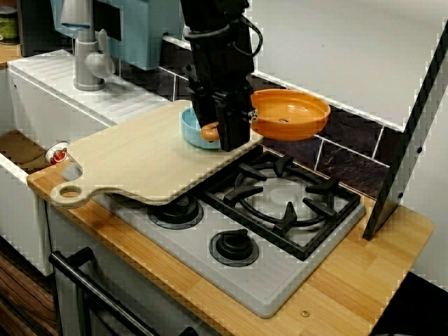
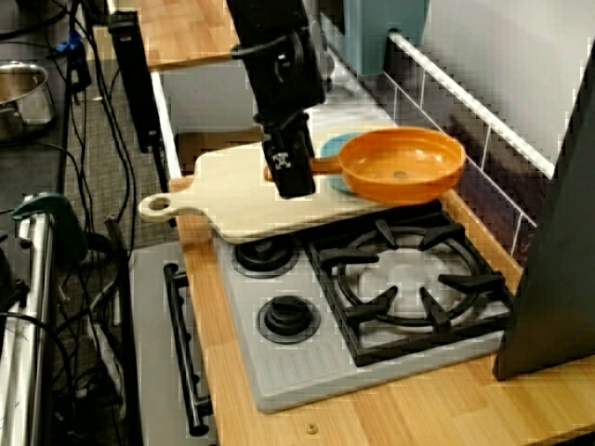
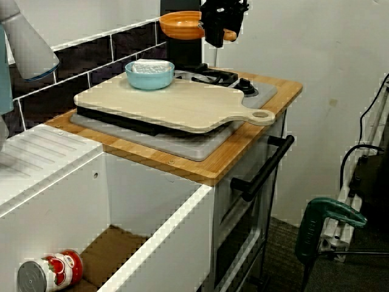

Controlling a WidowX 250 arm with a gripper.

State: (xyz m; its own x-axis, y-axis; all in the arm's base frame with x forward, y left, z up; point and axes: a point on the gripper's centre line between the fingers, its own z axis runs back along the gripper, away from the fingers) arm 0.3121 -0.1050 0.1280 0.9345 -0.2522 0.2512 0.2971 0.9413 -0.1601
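Observation:
My black gripper is shut on the handle of an orange frying pan. The pan hangs level in the air, above the back of the stove and the far corner of the wooden cutting board. A light blue bowl sits on the board at its back edge, just behind the gripper; in the view from the sink side something white lies in it.
The cutting board covers the stove's left burners; the grey stove top has a black grate on the right. A sink lies left, holding a tomato can. A tap stands behind. A dark panel leans at right.

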